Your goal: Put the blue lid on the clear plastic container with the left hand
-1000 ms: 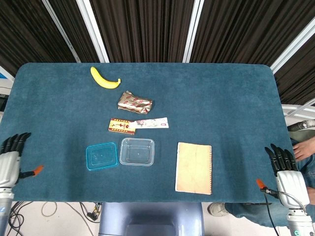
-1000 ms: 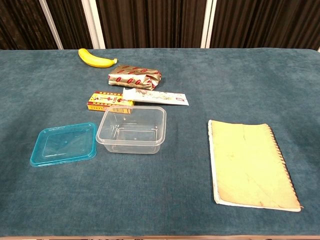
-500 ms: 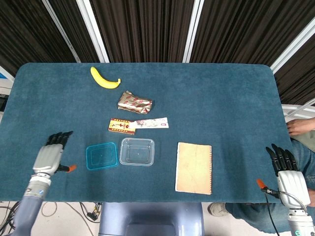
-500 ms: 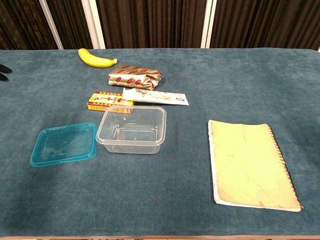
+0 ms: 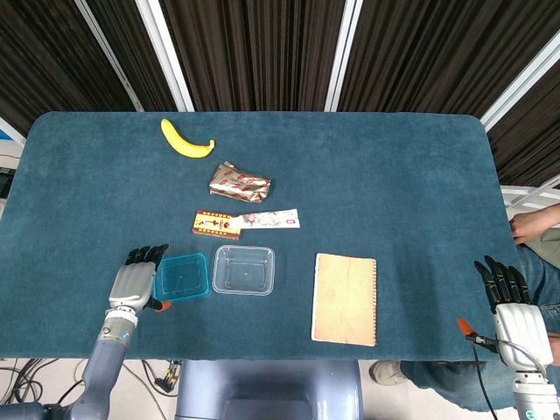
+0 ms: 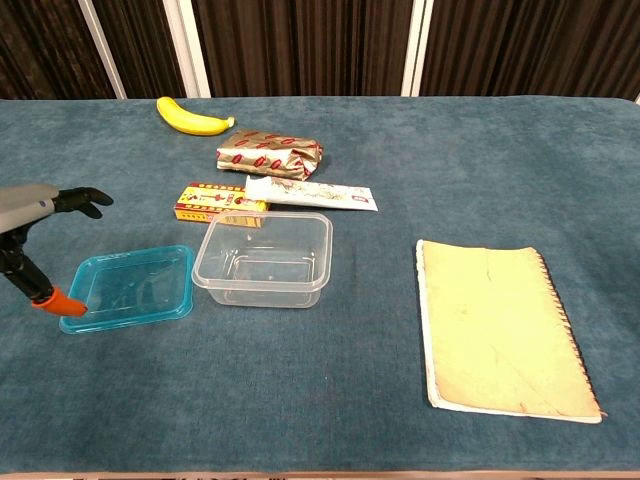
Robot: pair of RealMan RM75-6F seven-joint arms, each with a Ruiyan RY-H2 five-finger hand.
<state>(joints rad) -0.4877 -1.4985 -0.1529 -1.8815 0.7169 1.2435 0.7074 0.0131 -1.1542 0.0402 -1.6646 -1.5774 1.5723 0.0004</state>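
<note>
The blue lid (image 5: pixel 182 276) (image 6: pixel 130 286) lies flat on the table just left of the clear plastic container (image 5: pixel 244 269) (image 6: pixel 263 258), which stands open and empty. My left hand (image 5: pixel 136 282) (image 6: pixel 40 235) hovers at the lid's left edge with fingers stretched forward and apart, holding nothing; its orange-tipped thumb sits by the lid's near left corner. My right hand (image 5: pixel 512 302) stays off the table's right front corner, fingers spread and empty.
A tan spiral notebook (image 5: pixel 345 298) lies right of the container. Behind the container are a red-yellow box (image 5: pixel 216 225), a white tube (image 5: pixel 271 219) and a foil snack pack (image 5: pixel 239 183). A banana (image 5: pixel 185 140) sits at the back left.
My left hand has moved from the table's left edge rightward to the blue lid's left side. The lid, container and right hand have not moved.
</note>
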